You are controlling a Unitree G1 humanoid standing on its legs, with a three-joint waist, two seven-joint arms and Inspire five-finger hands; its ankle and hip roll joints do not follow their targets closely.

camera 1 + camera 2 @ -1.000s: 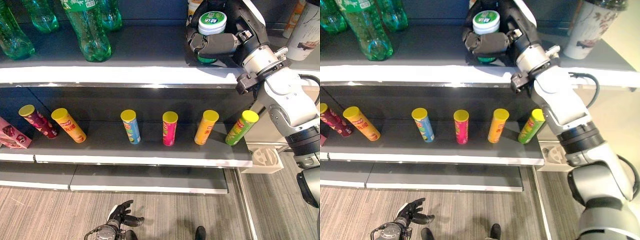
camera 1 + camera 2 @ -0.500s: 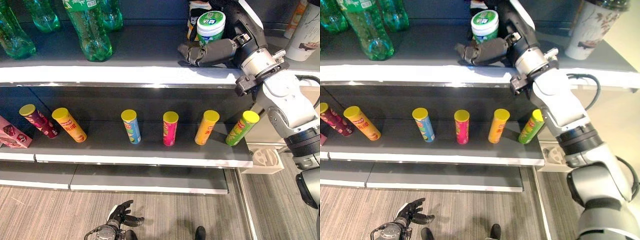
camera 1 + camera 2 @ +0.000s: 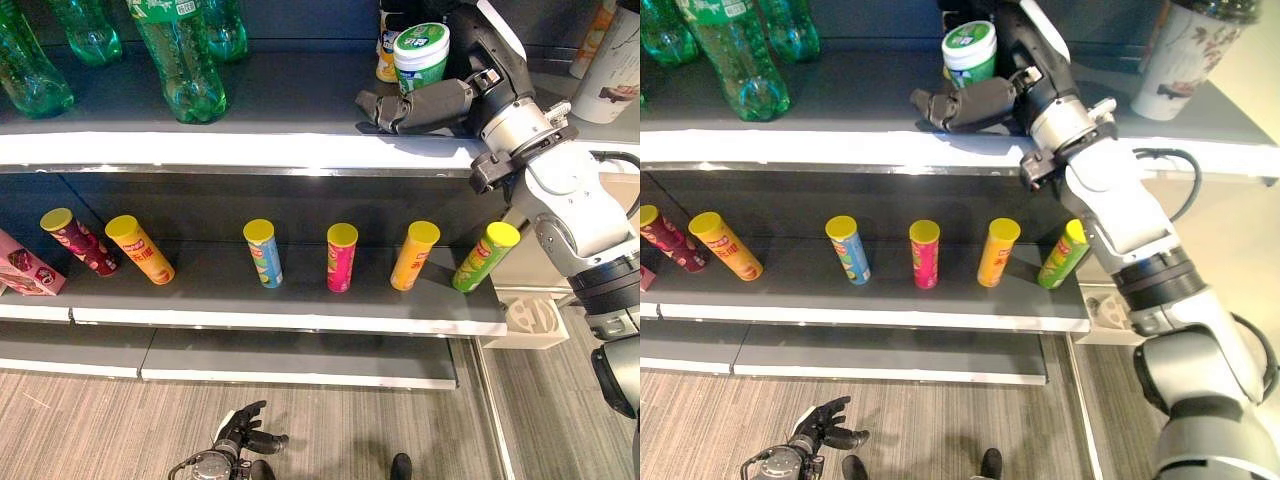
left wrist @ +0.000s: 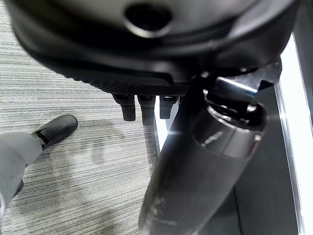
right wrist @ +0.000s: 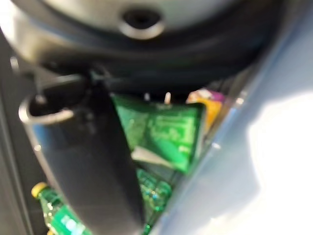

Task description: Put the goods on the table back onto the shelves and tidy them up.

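My right hand [image 3: 415, 104] lies flat and unclenched beside the tub [image 3: 421, 57], releasing it upright on the shelf [image 3: 240, 150].

You're looking at a shop aisle, or a mock-up of one. A long retail shelf unit [image 3: 250, 150] with dark decks and white front edges runs across the view in tiers. On the top tier stand green bottles [image 3: 178, 60] and a white-lidded tub [image 3: 420, 55]; on the middle tier a row of snack cans [image 3: 341, 257] stands spaced apart, lids facing you, as goods on display. A pink packet [image 3: 22, 268] lies at the row's left end. Below is grey striped carpet [image 3: 120, 420].
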